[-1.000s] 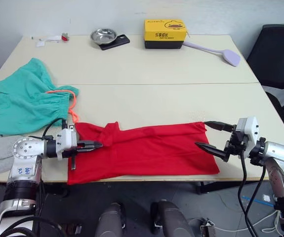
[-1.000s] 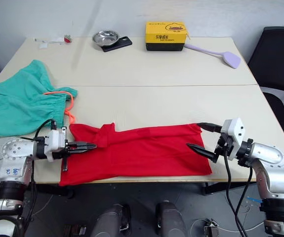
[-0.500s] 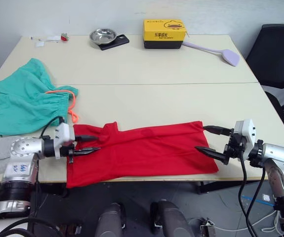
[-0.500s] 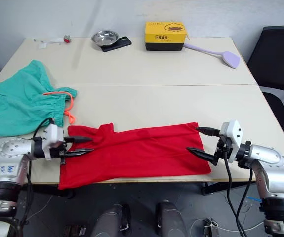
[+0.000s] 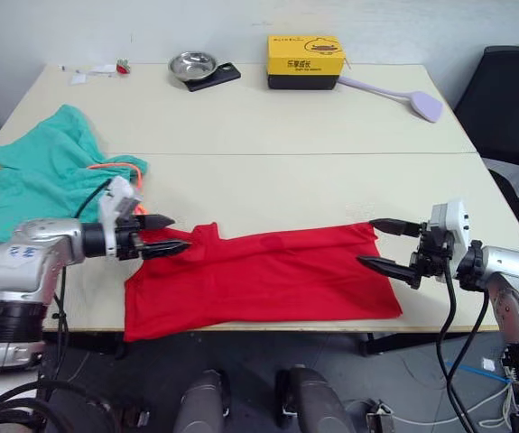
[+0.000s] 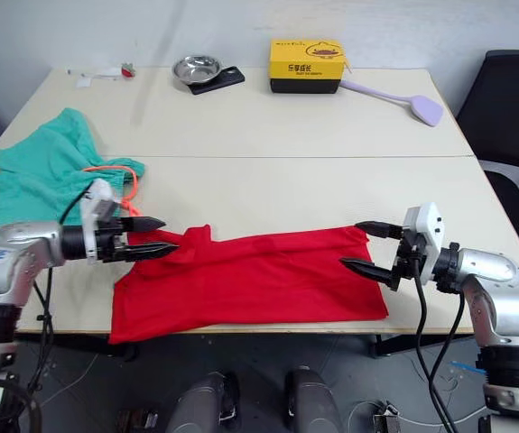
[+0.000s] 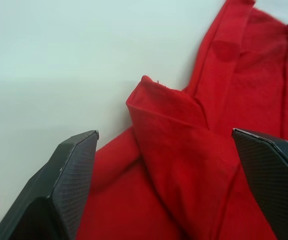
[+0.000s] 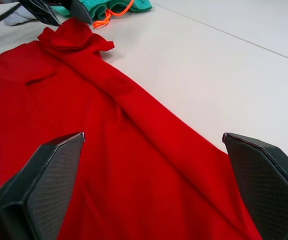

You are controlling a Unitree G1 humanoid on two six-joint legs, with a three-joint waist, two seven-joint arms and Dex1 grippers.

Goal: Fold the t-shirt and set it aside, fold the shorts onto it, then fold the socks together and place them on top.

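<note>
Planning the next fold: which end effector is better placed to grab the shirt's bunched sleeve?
Left. The left end effector is open right at the t-shirt's bunched sleeve; the right end effector is at the opposite end.

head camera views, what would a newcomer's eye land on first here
The bright red t-shirt stretched along the near edge of the table stands out most, with the left hand open at its bunched sleeve end and the right hand open at its opposite end. Next comes the teal-green shorts with an orange drawstring at the table's left side, then the yellow box at the far edge.
</note>
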